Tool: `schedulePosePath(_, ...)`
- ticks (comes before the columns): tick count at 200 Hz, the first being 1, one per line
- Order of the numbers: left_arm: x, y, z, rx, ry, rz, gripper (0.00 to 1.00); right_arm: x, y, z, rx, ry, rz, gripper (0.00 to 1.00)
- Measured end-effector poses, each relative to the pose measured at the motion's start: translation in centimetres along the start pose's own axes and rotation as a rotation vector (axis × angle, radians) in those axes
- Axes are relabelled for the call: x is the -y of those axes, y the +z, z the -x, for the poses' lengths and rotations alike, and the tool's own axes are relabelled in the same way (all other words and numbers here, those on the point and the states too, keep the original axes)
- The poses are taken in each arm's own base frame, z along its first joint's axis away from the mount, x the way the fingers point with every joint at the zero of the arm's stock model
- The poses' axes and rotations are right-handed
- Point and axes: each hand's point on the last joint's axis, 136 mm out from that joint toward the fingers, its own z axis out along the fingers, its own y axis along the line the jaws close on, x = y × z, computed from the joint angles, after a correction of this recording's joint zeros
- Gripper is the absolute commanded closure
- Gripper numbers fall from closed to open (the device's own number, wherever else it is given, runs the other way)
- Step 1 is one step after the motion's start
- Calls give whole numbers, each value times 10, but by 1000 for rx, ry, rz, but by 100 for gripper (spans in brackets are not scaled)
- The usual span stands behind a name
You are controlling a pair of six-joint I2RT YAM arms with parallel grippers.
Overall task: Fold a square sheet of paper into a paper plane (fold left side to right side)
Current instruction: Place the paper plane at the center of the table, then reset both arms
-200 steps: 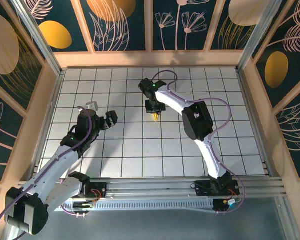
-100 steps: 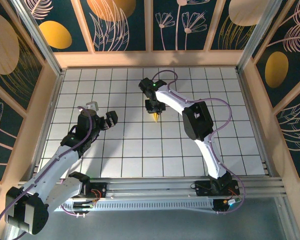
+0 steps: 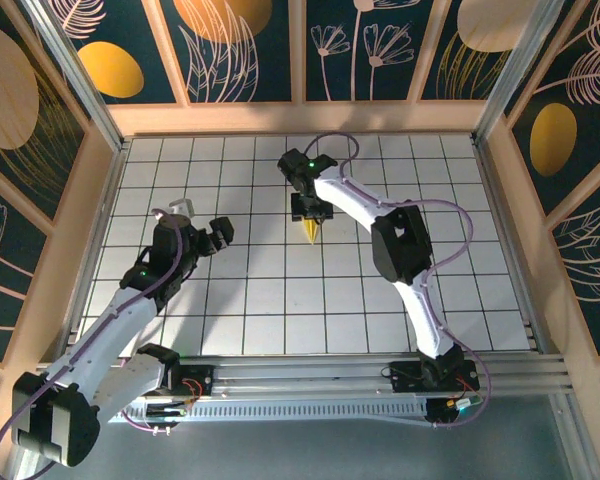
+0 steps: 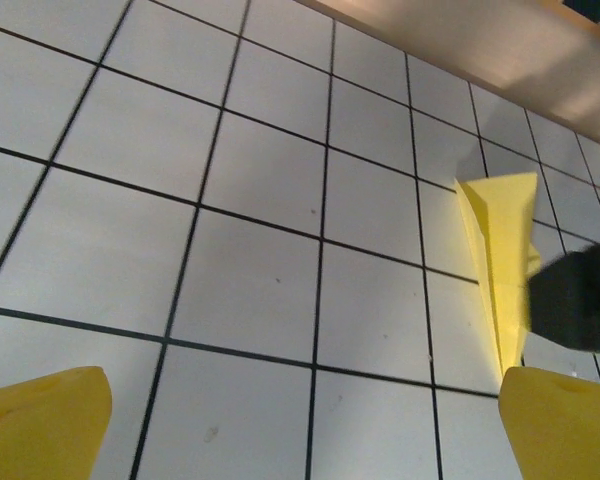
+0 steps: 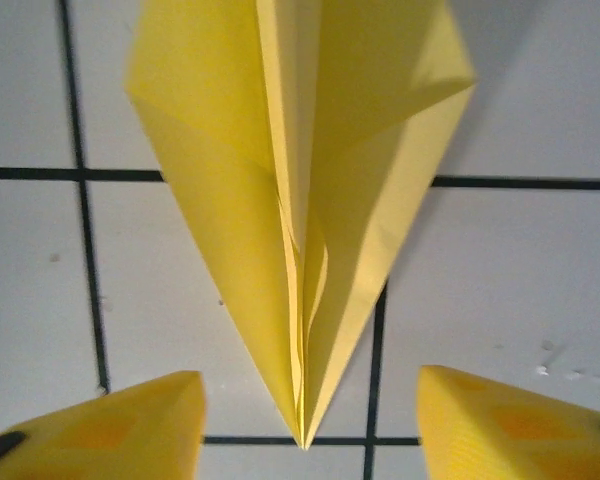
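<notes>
The paper plane [image 3: 312, 232] is lying flat on the white grid table [image 3: 280, 300], a bit toward 12 o'clock from the middle. The right claw [image 3: 310, 212] is hovering right over its 12 o'clock end. In the wrist cam its yellow fingertips [image 5: 110, 420] are standing apart either side of the pointed tip, not pinching it. Off at 9 o'clock from the plane, the left claw [image 3: 208, 236] is sitting wide open, holding nothing.
</notes>
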Motion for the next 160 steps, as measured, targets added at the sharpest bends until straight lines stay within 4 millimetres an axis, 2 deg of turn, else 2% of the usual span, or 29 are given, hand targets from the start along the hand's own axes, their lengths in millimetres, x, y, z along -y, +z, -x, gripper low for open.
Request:
schedulePosePath(17,-14,0,13,28,-32,38,1,11,-35,2,74,-6,11,25)
schedulePosePath(36,-38,-2,33,81,-78,105,1,29,-78,0,181,-9,42,23)
schedulePosePath(45,-53,-5,43,109,-95,145,1,45,-95,-1,234,2,51,22)
schedulePosePath(60,-75,-9,56,154,-111,211,1,74,-109,-3,303,32,53,18)
schedulePosePath(73,-91,-12,65,191,-108,269,1,107,-108,-5,348,73,34,13)
schedulePosePath(93,-106,-15,78,252,-81,339,1,167,-87,-21,389,144,-25,2)
schedulePosePath(114,-118,-17,86,340,-40,392,1,221,-66,-43,428,218,-66,1)
schedulePosePath(128,-132,-17,80,385,-17,438,1,255,-56,-58,483,273,-88,1)
schedulePosePath(141,-145,-16,69,407,4,485,1,278,-49,-68,552,307,-100,1)
schedulePosePath(160,-158,-13,58,419,38,532,1,296,-39,-78,641,313,-120,1)
